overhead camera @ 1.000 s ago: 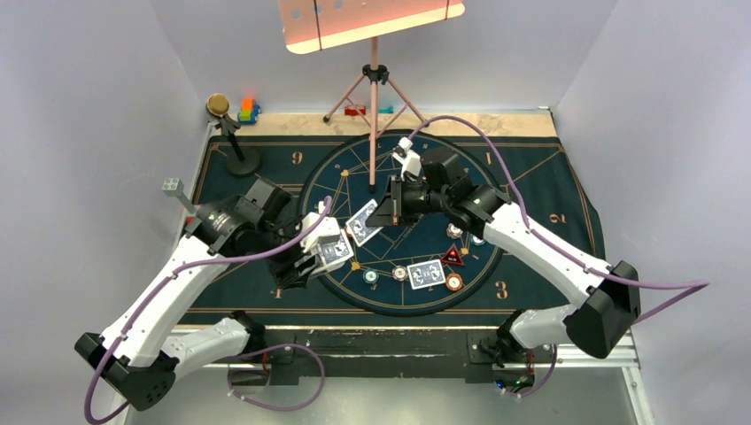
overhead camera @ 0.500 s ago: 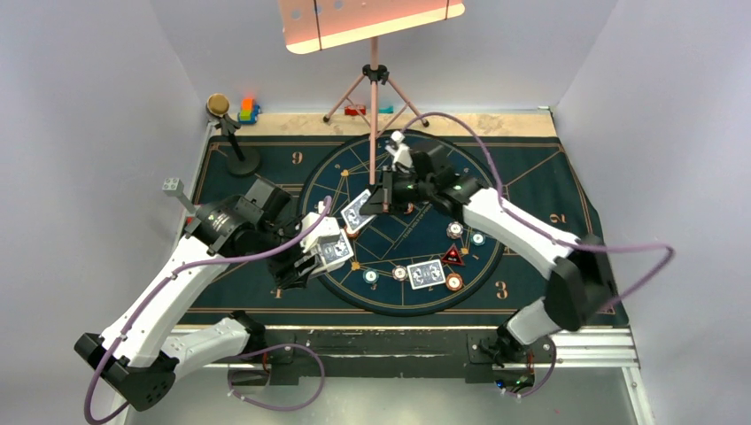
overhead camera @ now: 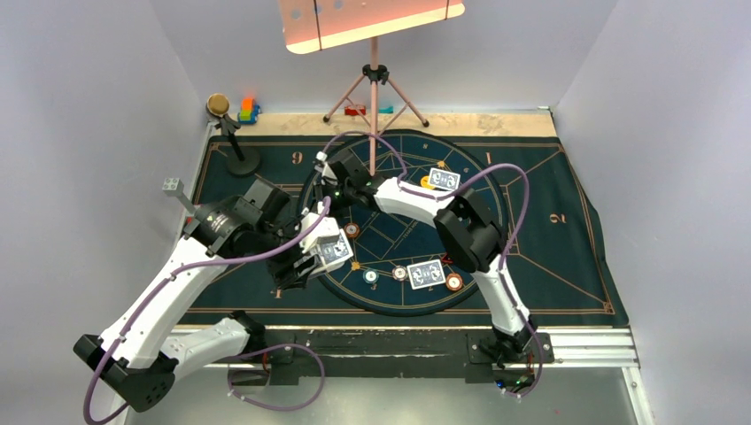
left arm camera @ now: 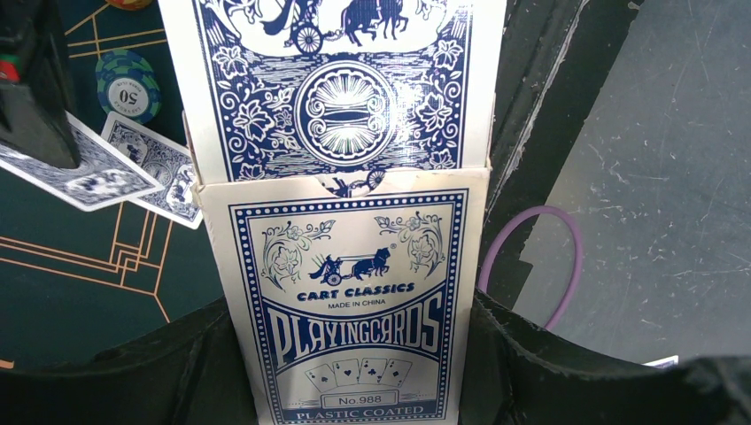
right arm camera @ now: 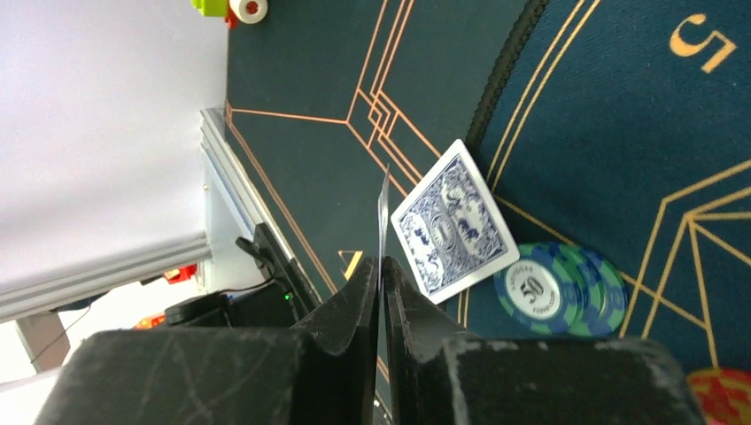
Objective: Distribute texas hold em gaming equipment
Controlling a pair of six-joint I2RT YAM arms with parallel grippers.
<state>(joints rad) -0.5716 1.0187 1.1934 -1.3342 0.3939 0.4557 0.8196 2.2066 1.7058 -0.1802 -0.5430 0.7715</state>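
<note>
My left gripper (left arm camera: 354,359) (overhead camera: 317,255) is shut on a blue-and-white playing card box (left arm camera: 350,301) (overhead camera: 334,251) with its flap (left arm camera: 336,80) open, held over the mat's left side. My right gripper (right arm camera: 381,266) (overhead camera: 335,181) has reached across to the left of the circle, shut on a playing card (right arm camera: 383,208) that I see edge-on. Below it a card (right arm camera: 453,221) lies face down beside stacked blue-green chips (right arm camera: 553,288). More cards (overhead camera: 445,180) (overhead camera: 427,273), a yellow disc (overhead camera: 428,183) and chips (overhead camera: 454,282) (overhead camera: 400,273) (overhead camera: 372,277) (overhead camera: 352,231) lie on the circle. The triangular marker is hidden.
A pink tripod stand (overhead camera: 374,88) stands at the mat's far edge, one leg reaching into the circle. At the back left are a black stand with a round base (overhead camera: 241,161) and coloured toy blocks (overhead camera: 248,111). A grey block (overhead camera: 173,186) sits off the mat's left edge. Purple cables (overhead camera: 496,173) loop over the right arm.
My right arm has swung from the centre of the circle to its left side, carrying the card. This uncovered the card and yellow disc at the far right. The left arm has not moved.
</note>
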